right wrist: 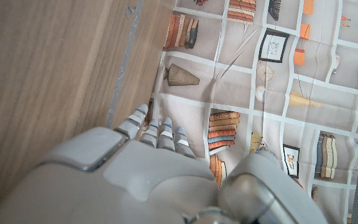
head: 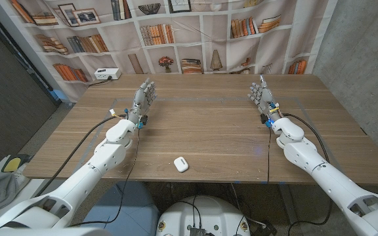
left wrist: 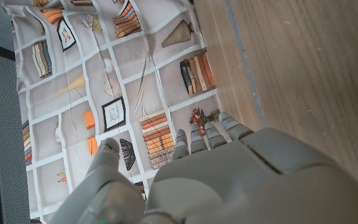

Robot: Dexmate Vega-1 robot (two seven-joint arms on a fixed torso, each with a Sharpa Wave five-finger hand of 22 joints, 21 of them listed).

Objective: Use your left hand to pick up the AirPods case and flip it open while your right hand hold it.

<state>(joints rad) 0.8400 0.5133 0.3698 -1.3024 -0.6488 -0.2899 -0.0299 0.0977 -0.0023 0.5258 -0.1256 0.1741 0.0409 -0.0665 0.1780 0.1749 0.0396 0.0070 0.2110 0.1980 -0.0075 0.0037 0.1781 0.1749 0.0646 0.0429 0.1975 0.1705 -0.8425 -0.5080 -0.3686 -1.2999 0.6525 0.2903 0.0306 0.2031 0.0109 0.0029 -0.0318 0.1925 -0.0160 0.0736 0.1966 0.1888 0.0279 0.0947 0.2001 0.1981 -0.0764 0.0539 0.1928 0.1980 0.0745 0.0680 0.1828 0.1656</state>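
While both arms are stretched out over the wooden table (head: pixel 209 131):
Left hand (head: pixel 144 98): at about 10 o'clock above the tabletop, fingers apart and reaching toward the far edge, holding nothing; seen from behind in the left wrist view (left wrist: pixel 229 180), fingertips (left wrist: pixel 194 134) aimed at the backdrop.
Right hand (head: pixel 261 95): at about 2 o'clock, fingers apart, nothing in them; back of it seen in the right wrist view (right wrist: pixel 142 180).
AirPods case (head: pixel 180 164): small, white, lid shut, lying at 6 o'clock close to the near edge, between the two forearms, well apart from both hands.
In the way: nothing lying between the case and either hand; bare wood all round it.
Cables (head: pixel 126 172): black, running along each forearm and off the near edge.
White box (head: pixel 106 74): at 11 o'clock, on the far left corner.
Bookshelf backdrop (head: pixel 195 33): printed cloth hanging behind the far edge at 12 o'clock.
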